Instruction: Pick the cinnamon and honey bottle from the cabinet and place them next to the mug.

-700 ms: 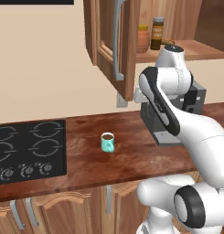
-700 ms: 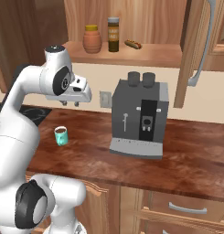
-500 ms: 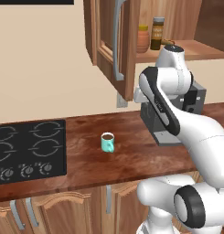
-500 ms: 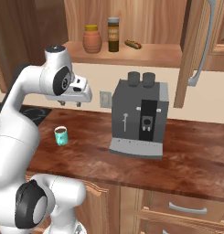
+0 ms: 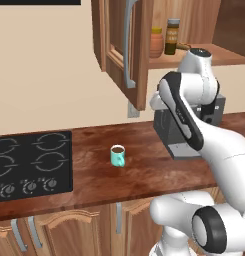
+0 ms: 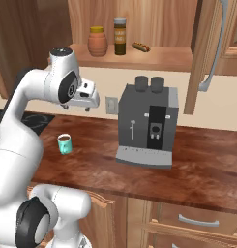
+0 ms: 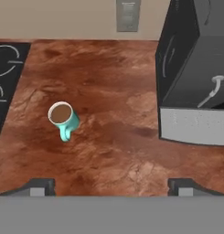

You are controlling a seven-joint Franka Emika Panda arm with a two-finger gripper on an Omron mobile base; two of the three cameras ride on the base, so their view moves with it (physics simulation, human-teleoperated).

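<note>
Brown wooden bench (image 7: pixel 122 114) is carrying the small teal mug (image 7: pixel 63 117) beside the hob edge; gripper (image 7: pixel 111 186) hanging spread, gripping nothing.

A: Below gripper (image 7: pixel 111 183)? B: Small teal handled mug (image 7: pixel 63 117) on brown wooden counter (image 7: pixel 113 151), coffee machine (image 7: pixel 195 77) beside. A: Above? B: Squat yellow-lidded honey jar (image 6: pixel 96 41), tall grey-capped cinnamon bottle (image 6: pixel 120 36) in wooden wall cabinet (image 6: pixel 154 57).

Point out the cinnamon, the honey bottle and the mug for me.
cinnamon (image 6: pixel 120 38): right base view, on its label.
honey bottle (image 6: pixel 97 44): right base view, on the jar's rounded body.
mug (image 7: pixel 63 116): hand view, on the dark liquid inside the rim.
</note>
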